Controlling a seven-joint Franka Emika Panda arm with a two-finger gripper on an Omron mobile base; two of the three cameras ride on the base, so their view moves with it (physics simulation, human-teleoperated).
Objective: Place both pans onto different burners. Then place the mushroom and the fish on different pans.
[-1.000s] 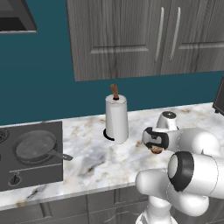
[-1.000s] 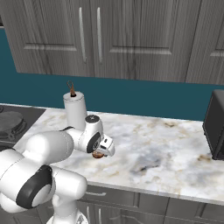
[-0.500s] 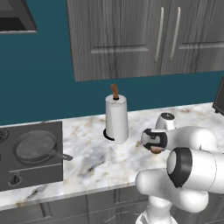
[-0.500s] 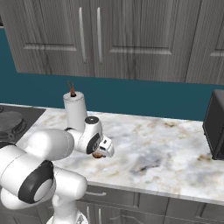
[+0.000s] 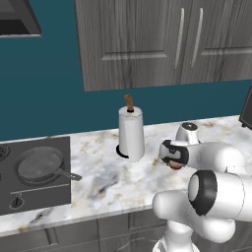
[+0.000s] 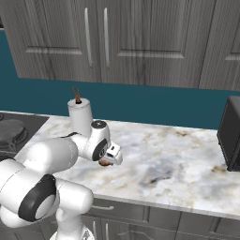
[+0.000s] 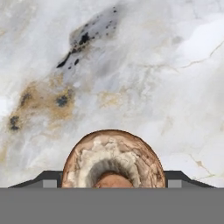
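While above the marble counter (image 7: 131, 65), jaws clamped on the mushroom (image 7: 113, 159).

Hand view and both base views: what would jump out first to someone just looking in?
In the hand view, the mushroom sits between the gripper fingertips, underside to the camera, apparently held above the marbled counter. In the left base view, a white paper towel roll stands upright on the counter to the left of the arm. Far left, one pan already sits on a burner of the cooktop.
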